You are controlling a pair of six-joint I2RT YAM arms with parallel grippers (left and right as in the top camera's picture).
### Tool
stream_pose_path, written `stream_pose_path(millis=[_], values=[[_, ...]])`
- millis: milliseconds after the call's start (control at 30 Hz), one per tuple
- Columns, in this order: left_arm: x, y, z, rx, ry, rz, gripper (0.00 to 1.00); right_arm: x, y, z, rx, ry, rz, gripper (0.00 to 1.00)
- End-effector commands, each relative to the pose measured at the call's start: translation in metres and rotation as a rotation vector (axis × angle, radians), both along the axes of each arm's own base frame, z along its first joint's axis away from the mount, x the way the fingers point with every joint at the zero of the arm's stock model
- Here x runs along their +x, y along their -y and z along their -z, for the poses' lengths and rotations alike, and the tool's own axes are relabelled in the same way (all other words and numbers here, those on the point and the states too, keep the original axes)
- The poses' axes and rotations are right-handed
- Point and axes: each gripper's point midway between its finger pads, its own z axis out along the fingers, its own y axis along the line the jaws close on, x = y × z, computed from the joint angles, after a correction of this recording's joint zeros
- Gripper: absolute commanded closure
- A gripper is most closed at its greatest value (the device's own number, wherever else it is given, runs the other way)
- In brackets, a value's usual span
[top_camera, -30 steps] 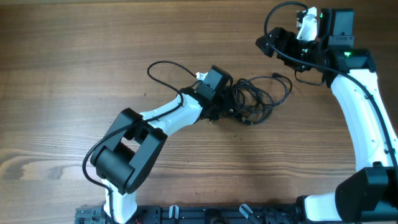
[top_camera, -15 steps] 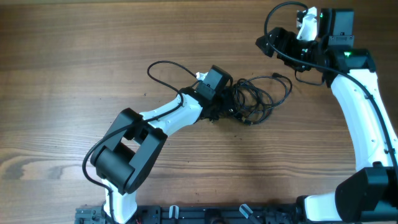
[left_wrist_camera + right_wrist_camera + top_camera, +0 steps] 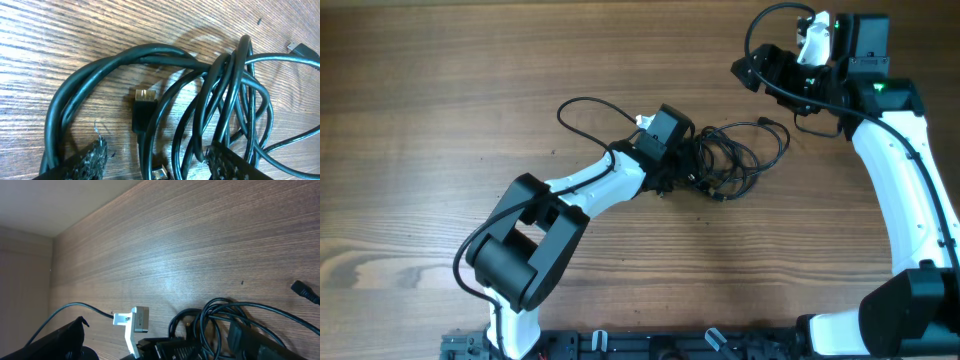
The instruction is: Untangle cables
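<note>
The left arm is stretched from its base at the near edge of the table toward the middle, and its left hand point(image 3: 160, 159) is lowered onto the bundle of cables point(image 3: 735, 160). In the left wrist view its two fingertips point(image 3: 95, 159) are seen well apart, with several strands and a plug lying loose between them; nothing is clamped. The right arm is bent up along the right side, and the right hand point(image 3: 746, 72) is held at the far right corner, well apart from the bundle, with its fingers spread and nothing held. The table point(image 3: 440, 100) is made of brown wood with a fine lengthwise grain. In the right wrist view a plain pale surface point(image 3: 30, 205) is seen beyond its edge. The cables are thin, black and glossy, wound into overlapping loops that cross one another, just right of the table's centre. A doubled strand point(image 3: 100, 70) is curved around the left side of the tangle. A flat USB plug point(image 3: 144, 97) with a metal tip is lying inside the loops, and a smaller plug end point(image 3: 299, 49) is lying on the wood at the bundle's far side.
</note>
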Motion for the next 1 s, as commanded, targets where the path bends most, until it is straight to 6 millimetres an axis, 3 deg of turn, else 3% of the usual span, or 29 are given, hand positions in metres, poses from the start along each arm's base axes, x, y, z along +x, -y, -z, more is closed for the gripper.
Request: stream_pose_path(millis=[0,267,400,533,700,833,967], values=[[-0.005,-0.003,0.012,0.021,-0.018,-0.004,0.32,0.002,0.002,-0.008,-0.025,0.031,0.001,0.06],[-0.005,-0.003,0.012,0.021,-0.018,-0.004,0.28,0.002,0.002,-0.007,-0.027,0.030,0.003,0.06],[-0.004,-0.003,0.011,0.018,-0.014,-0.006,0.19,0.002,0.002,-0.008,-0.035,0.037,-0.007,0.06],[0.008,-0.002,0.005,-0.009,0.022,-0.015,0.12,0.002,0.001,-0.008,-0.036,0.042,-0.015,0.06],[0.024,-0.001,-0.006,-0.080,0.063,0.008,0.13,0.004,0.003,-0.010,-0.043,0.057,-0.016,0.06],[0.038,-0.005,-0.013,-0.110,0.094,-0.012,0.13,0.009,0.014,-0.015,-0.042,0.073,0.009,0.06],[0.037,-0.006,-0.012,-0.097,0.101,0.002,0.13,0.013,0.032,-0.015,-0.039,0.072,0.058,0.06]])
